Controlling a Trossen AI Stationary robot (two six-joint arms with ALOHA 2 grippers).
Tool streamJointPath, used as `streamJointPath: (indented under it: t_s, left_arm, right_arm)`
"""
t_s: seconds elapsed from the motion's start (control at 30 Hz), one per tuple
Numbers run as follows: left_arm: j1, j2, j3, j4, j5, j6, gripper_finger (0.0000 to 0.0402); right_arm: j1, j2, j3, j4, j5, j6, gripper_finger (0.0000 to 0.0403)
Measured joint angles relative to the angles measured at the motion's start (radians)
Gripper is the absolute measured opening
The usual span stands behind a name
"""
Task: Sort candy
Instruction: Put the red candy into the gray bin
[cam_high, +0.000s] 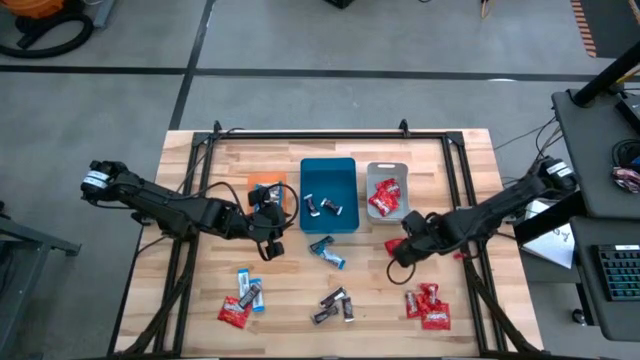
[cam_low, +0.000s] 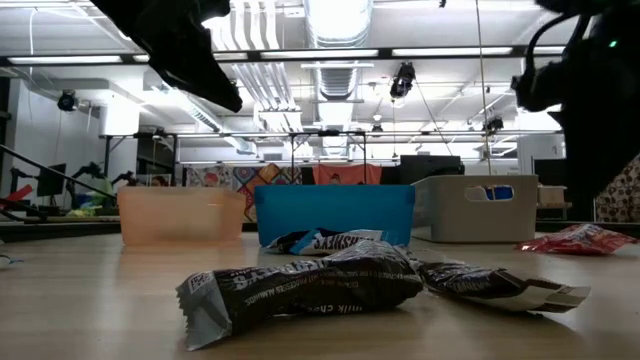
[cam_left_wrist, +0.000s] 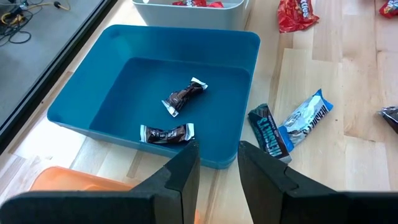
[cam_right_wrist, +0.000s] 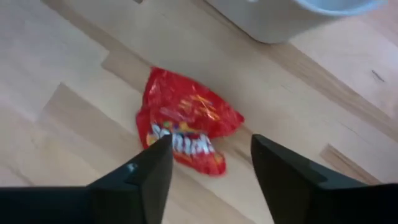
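Small wrapped candies lie scattered on the wooden table. My right gripper (cam_high: 408, 240) (cam_right_wrist: 211, 146) is open and hovers over a single red candy (cam_right_wrist: 186, 118) (cam_high: 395, 245) that lies flat on the wood beside the grey tray (cam_high: 372, 170); the fingers stand on either side of it, apart from it. My left gripper (cam_high: 268, 205) (cam_left_wrist: 219, 149) is open and empty, above the gap between the orange tray (cam_high: 262, 180) and the teal tray (cam_left_wrist: 81, 99). Two dark candies (cam_left_wrist: 183, 96) lie in the teal tray, and red candies (cam_high: 385, 197) in the grey tray.
Blue-and-white candies (cam_left_wrist: 305, 118) (cam_high: 327, 250) lie just in front of the teal tray. Near the table's front edge are dark candies (cam_high: 335, 305) (cam_low: 300, 285), a red pile (cam_high: 428, 305) and a mixed red and blue group (cam_high: 243, 295). Dark frame rails (cam_high: 300, 133) border the table.
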Motion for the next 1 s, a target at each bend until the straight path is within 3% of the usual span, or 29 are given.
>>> streamJointPath:
  t_s: [0.17, 0.47, 0.63, 0.93, 1.0]
  left_arm:
    - [0.0, 0.0, 0.0, 0.007, 0.0, 0.0, 0.0093]
    - [0.0, 0.0, 0.0, 0.007, 0.0, 0.0, 0.0093]
    - [0.0, 0.0, 0.0, 0.007, 0.0, 0.0, 0.0093]
    - [0.0, 0.0, 0.0, 0.007, -0.001, 0.0, 0.0093]
    - [0.0, 0.0, 0.0, 0.007, -0.001, 0.0, 0.0093]
  right_arm:
    - [-0.026, 0.063, -0.029, 0.081, -0.003, -0.013, 0.0229]
    - [-0.039, 0.187, -0.031, 0.137, -0.021, -0.021, 0.0219]
    - [-0.039, 0.232, -0.027, 0.181, -0.025, -0.021, 0.0168]
    - [-0.039, 0.196, -0.032, 0.18, -0.004, -0.052, 0.0023]
    - [-0.039, 0.177, -0.033, 0.179, -0.005, -0.06, 0.0015]
